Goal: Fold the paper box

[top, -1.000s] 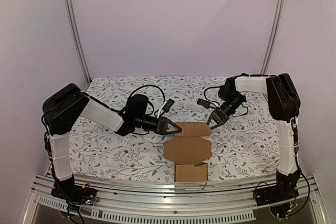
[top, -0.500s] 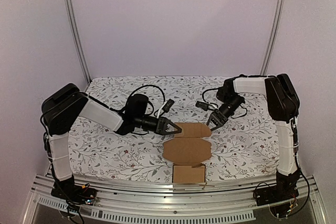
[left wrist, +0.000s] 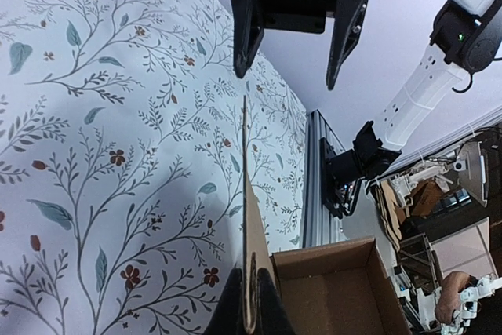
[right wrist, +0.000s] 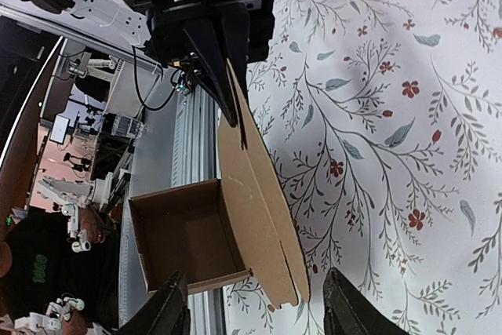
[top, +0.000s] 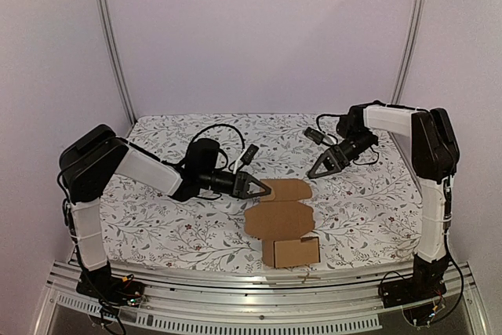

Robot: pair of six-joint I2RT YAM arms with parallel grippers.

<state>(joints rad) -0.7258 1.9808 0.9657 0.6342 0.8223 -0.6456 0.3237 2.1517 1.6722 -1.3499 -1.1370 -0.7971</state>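
Now, left gripper (top: 265,189) tight on a flap edge of the paper box (top: 278,220); right gripper (top: 314,172) wide, clear of it.

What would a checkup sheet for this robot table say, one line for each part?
Surface: flowery cloth covers the table.
Job's things: paper box, brown, partly folded; its near end stands up as an open tray, the rest is spread out.
Clutter: nothing seen.
End effectors: left end effector shut on an edge of the paper box's far flap; right end effector open, apart from the box.
Cables: black cables loop by both wrists, off the cardboard.
Surroundings: pale walls, metal frame posts, rail at the near edge.
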